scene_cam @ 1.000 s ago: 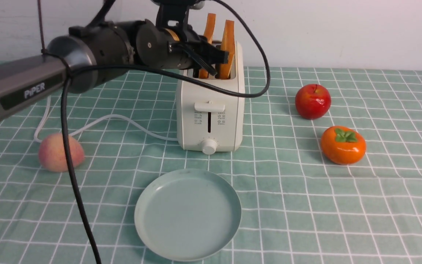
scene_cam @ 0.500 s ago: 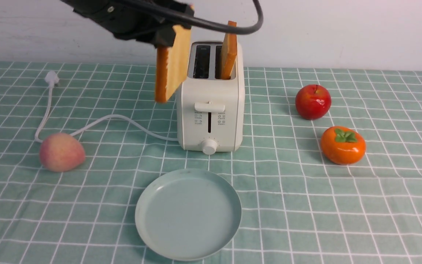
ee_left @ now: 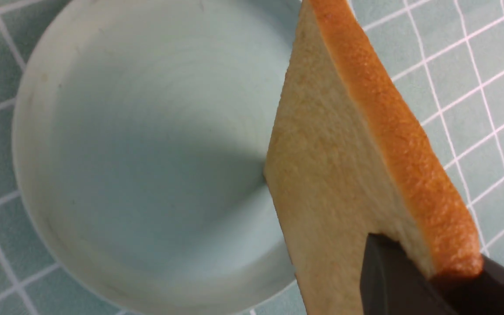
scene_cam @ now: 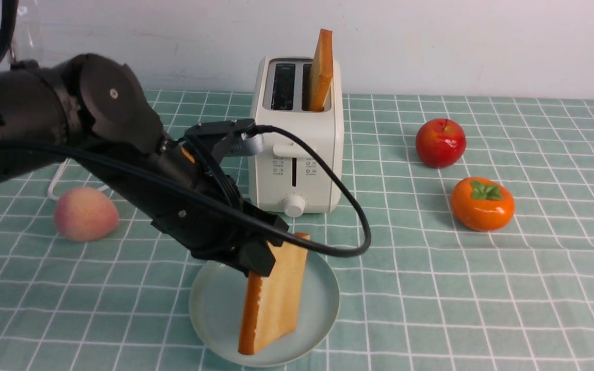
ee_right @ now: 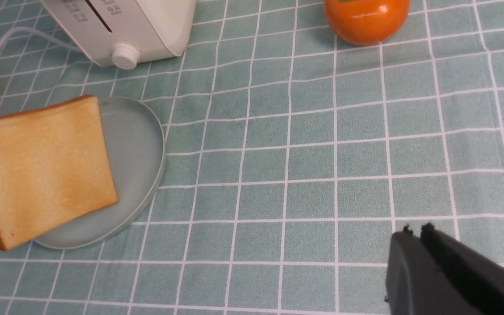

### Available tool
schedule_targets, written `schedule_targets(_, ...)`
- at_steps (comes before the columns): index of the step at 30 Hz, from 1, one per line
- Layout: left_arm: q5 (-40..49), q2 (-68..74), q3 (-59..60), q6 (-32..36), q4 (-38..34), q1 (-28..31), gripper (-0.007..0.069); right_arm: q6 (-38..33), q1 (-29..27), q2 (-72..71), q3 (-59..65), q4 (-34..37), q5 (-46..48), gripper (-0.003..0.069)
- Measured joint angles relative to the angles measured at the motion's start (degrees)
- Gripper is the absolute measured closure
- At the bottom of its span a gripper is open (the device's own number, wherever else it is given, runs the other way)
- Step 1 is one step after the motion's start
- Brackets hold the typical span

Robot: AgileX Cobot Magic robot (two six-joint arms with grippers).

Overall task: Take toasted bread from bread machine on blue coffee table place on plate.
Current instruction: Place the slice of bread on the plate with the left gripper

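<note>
My left gripper [scene_cam: 262, 256] is shut on the top corner of one slice of toasted bread [scene_cam: 274, 301]. The slice hangs on edge, tilted, over the round pale blue-green plate [scene_cam: 213, 309]. In the left wrist view its dark fingers [ee_left: 390, 275] pinch the toasted bread [ee_left: 335, 175] above the plate [ee_left: 147, 153]; I cannot tell if its low corner touches. A second slice [scene_cam: 322, 72] stands in the right slot of the cream bread machine [scene_cam: 297, 149]; the left slot is empty. My right gripper [ee_right: 416, 229] is shut, holding nothing, above the green checked coffee table [ee_right: 322, 153].
A peach [scene_cam: 85, 214] lies left of the plate beside the white cord [scene_cam: 52, 188]. On the right are a red apple [scene_cam: 440, 142] and an orange persimmon [scene_cam: 482, 203]. My left arm [scene_cam: 70, 129] reaches across the table's left half.
The left gripper pulled one slice up out of the toaster's left slot, then carried it forward and down to hang over the plate. The other slice stayed in its slot.
</note>
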Motion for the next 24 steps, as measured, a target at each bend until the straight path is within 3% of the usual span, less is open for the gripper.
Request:
schedule_targets(9,-4.06,3.53,0.31,1.28,-2.61,0.05,0.0543,0.0,0.0,0.0,0.0,0.0,0.92,0.0622)
schedule_targets(16,-3.29,5.23,0.19,-0.29,1.5,0.05,0.054,0.0,0.0,0.0,0.0,0.0,1.06,0.0615)
schedule_targets(18,-3.25,5.23,0.19,-1.02,3.52,0.05,0.0505,0.0,0.0,0.0,0.0,0.0,1.0,0.0612)
schedule_targets(23,-1.82,5.68,0.19,-1.28,8.04,0.05,0.0336,0.0,0.0,0.11,0.0,0.5,-0.04,0.0608)
schedule_targets(24,-1.69,6.02,0.31,-1.53,9.65,0.05,0.0272,0.0,0.0,0.32,0.0,1.43,-0.28,0.0606)
